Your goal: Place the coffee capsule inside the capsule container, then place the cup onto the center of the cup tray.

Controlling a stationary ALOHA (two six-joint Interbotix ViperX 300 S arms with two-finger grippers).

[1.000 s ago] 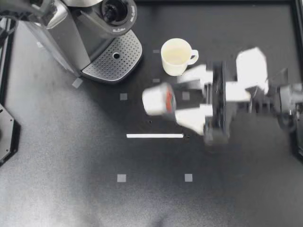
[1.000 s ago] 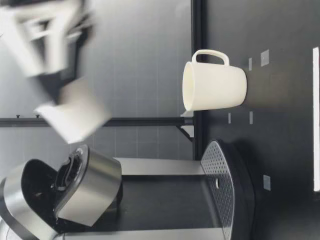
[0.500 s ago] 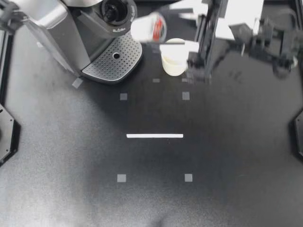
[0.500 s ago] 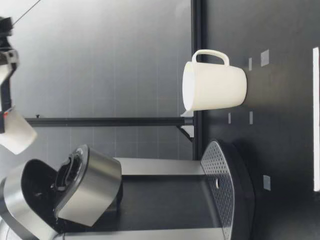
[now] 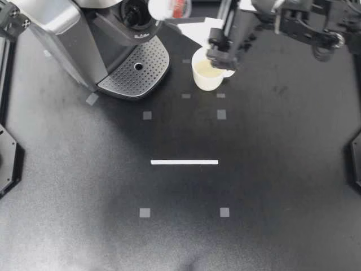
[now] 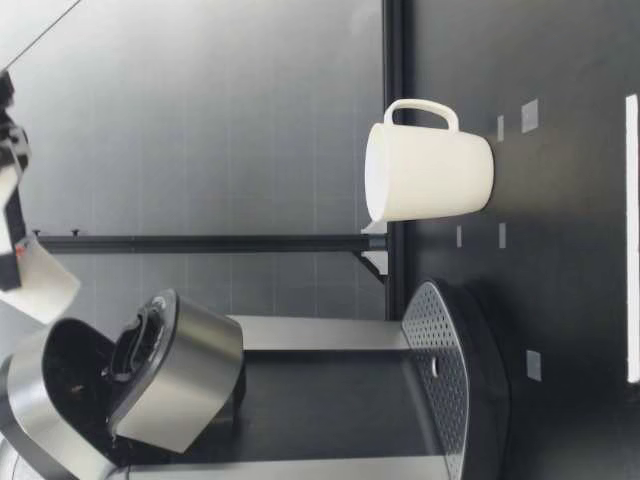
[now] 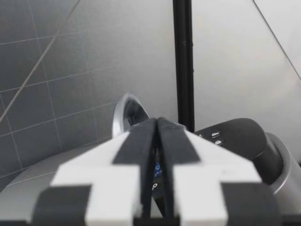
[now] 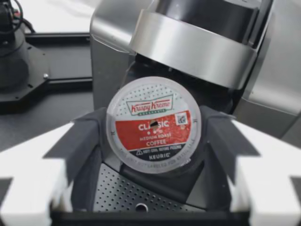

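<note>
My right gripper (image 5: 171, 10) is shut on the white coffee capsule (image 5: 167, 7) and holds it high, just beside the machine's open capsule container (image 5: 135, 12). In the right wrist view the capsule's red-and-white lid (image 8: 153, 125) sits between both fingers (image 8: 83, 141), with the machine's raised silver lid (image 8: 197, 47) behind it. The low view shows the capsule (image 6: 38, 288) beside the open lid (image 6: 175, 370). The cream cup (image 5: 207, 70) stands upright on the table, partly under my right arm, beside the perforated cup tray (image 5: 135, 68). My left gripper (image 7: 156, 126) is shut on nothing, near the machine.
The silver and black coffee machine (image 5: 73, 39) fills the table's back left corner. A white strip (image 5: 184, 162) and small grey square marks (image 5: 145, 212) lie on the black tabletop. In the low view the cup (image 6: 430, 172) stands beside the machine's tray (image 6: 450, 370).
My right gripper has carried the capsule from over the table's middle up and back, to beside the machine's open top. The cup and the machine have not moved.
</note>
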